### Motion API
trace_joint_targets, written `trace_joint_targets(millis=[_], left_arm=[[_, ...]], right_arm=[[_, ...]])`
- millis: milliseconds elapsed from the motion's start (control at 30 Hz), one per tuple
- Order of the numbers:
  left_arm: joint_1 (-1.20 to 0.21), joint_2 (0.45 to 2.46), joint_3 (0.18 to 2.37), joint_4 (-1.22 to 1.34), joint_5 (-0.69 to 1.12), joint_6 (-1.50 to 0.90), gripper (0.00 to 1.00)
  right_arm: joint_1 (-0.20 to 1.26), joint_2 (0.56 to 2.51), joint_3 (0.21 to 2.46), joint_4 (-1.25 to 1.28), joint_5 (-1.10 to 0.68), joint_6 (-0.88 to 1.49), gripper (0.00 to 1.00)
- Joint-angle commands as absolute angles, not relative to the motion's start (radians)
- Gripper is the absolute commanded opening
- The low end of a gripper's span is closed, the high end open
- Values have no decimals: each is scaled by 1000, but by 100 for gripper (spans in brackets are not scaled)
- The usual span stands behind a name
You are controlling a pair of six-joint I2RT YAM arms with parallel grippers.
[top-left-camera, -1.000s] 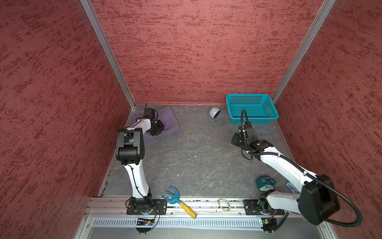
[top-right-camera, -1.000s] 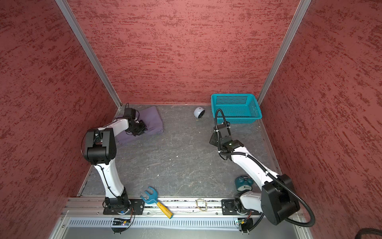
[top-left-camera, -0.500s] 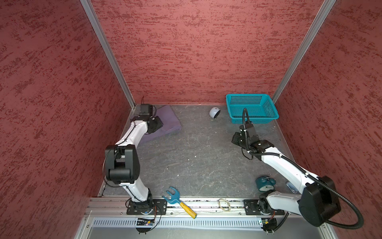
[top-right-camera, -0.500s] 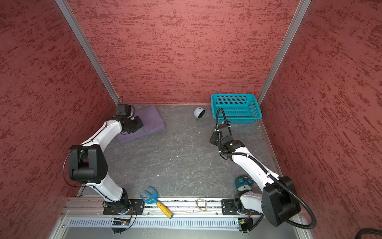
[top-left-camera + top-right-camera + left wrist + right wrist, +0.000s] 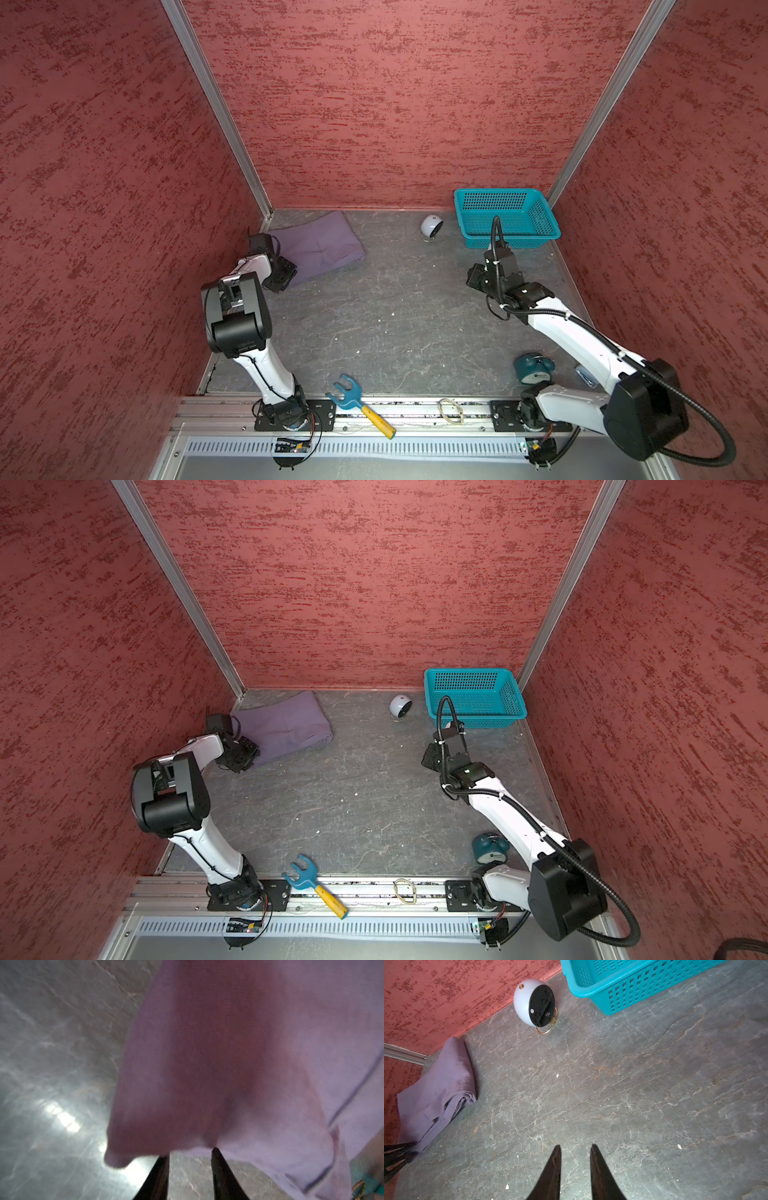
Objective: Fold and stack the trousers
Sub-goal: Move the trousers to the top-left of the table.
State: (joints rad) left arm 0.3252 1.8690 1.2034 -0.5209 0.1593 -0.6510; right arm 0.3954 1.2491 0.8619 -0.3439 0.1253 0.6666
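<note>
Open grey worktop (image 5: 374, 324) stretches across the middle. Folded trousers (image 5: 320, 245) fill the far left corner; a white clock (image 5: 431, 226) and teal basket (image 5: 509, 241) stand along the far edge.

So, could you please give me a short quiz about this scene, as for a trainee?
1. True or false: the trousers lie inside the teal basket.
2. What lies nearest the basket? A blue toy fork; B white round clock; C rubber band.
3. Which gripper is at the trousers' edge?
Key: 1 false; 2 B; 3 the left gripper.
</note>
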Motion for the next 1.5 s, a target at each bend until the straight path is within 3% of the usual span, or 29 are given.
trace_joint_targets(millis=[0, 433, 800, 1133, 1233, 1333, 1467], left_arm=[[362, 1937, 1273, -508, 173, -676, 35], [357, 2073, 1526, -552, 155, -675, 35], [334, 2135, 1619, -535, 149, -660, 35], [244, 1973, 1542, -488, 102, -591, 37], [203, 1897, 1481, -480, 86, -591, 44], [168, 1851, 1428, -477, 83, -601, 58], [120, 1873, 1426, -485, 91, -616, 66]], right_arm=[[390, 1272, 906, -341, 140, 687, 25], [388, 1353, 950, -342, 149, 692, 25], [379, 1385, 976, -355, 154, 675, 24], [374, 1365, 984, -366, 158, 672, 23], [374, 1335, 968, -365, 159, 675, 23], [373, 1302, 942, -364, 157, 683, 23], [373, 1269, 907, -356, 156, 697, 24]])
